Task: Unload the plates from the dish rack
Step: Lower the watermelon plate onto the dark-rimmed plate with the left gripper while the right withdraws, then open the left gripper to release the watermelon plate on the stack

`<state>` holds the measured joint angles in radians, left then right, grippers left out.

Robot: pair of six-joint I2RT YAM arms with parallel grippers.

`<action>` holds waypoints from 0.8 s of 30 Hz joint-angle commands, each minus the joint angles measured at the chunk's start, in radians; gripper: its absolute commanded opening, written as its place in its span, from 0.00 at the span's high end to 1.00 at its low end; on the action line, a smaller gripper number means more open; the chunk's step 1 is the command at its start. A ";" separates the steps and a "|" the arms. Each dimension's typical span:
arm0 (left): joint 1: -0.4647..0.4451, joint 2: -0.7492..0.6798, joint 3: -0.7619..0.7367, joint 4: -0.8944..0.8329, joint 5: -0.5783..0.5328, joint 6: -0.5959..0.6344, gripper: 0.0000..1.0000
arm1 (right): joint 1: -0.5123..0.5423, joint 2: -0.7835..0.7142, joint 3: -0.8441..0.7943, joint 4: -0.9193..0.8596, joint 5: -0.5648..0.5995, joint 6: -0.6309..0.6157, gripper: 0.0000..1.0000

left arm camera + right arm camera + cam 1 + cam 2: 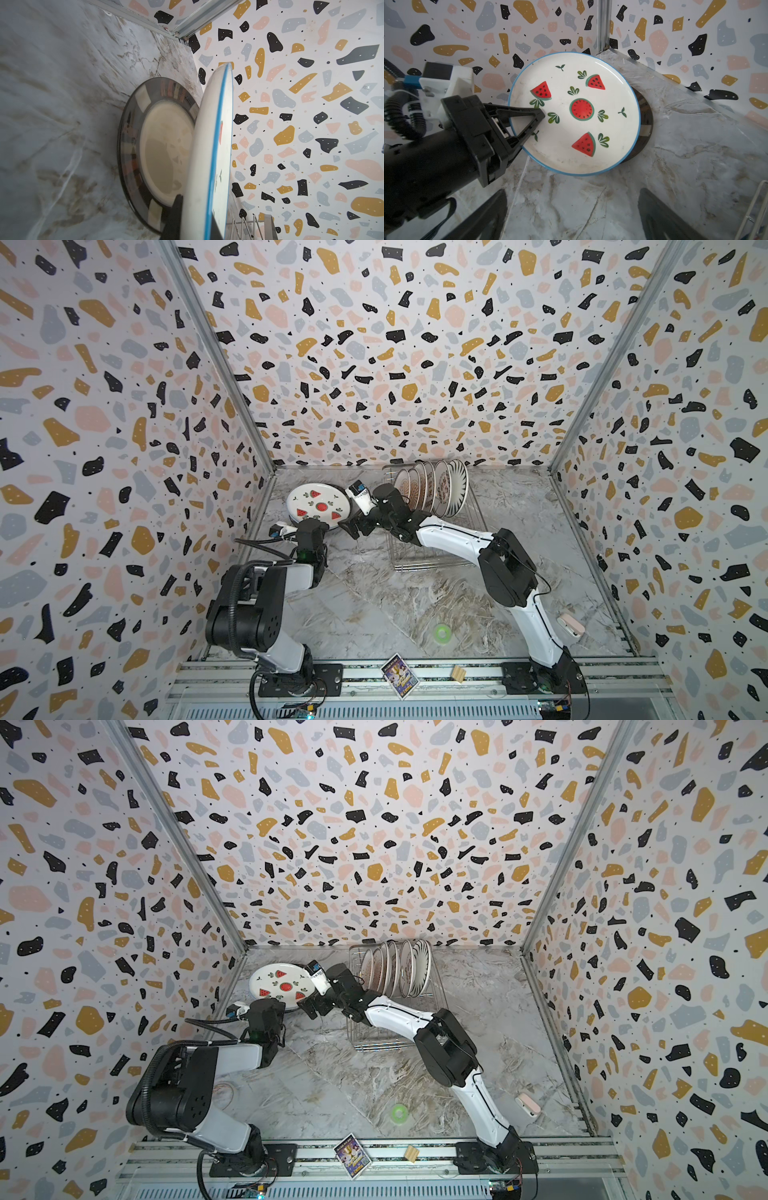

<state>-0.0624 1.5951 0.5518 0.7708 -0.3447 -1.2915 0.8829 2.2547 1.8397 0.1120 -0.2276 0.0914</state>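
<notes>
- Upright plates [432, 487] are held in the dish rack [436, 556].
- Left of it, a watermelon plate [575, 112] is pinched at its rim by the left gripper [539, 116], over a dark-rimmed plate [131, 133].
- Between rack and plate, the right gripper [572, 193] is held with fingers spread.
- A green ring [443, 632] is seen well in front of the rack.

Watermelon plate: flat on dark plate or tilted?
Tilted. The left hand holds the watermelon plate angled above the dark-rimmed plate; left wrist view shows the gap.

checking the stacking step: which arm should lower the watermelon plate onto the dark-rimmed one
Left. The left gripper is shut on the watermelon plate, tilted over the dark-rimmed plate; the right gripper is open, empty.
</notes>
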 commanded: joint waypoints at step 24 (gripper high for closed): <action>0.058 0.229 0.131 0.252 0.037 -0.015 0.79 | -0.002 0.143 0.215 -0.095 0.032 -0.038 0.01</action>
<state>-0.0055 1.8500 0.6479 0.8879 -0.3237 -1.3212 0.8829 2.4096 2.0186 0.0402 -0.2108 0.0616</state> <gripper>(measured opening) 0.190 0.993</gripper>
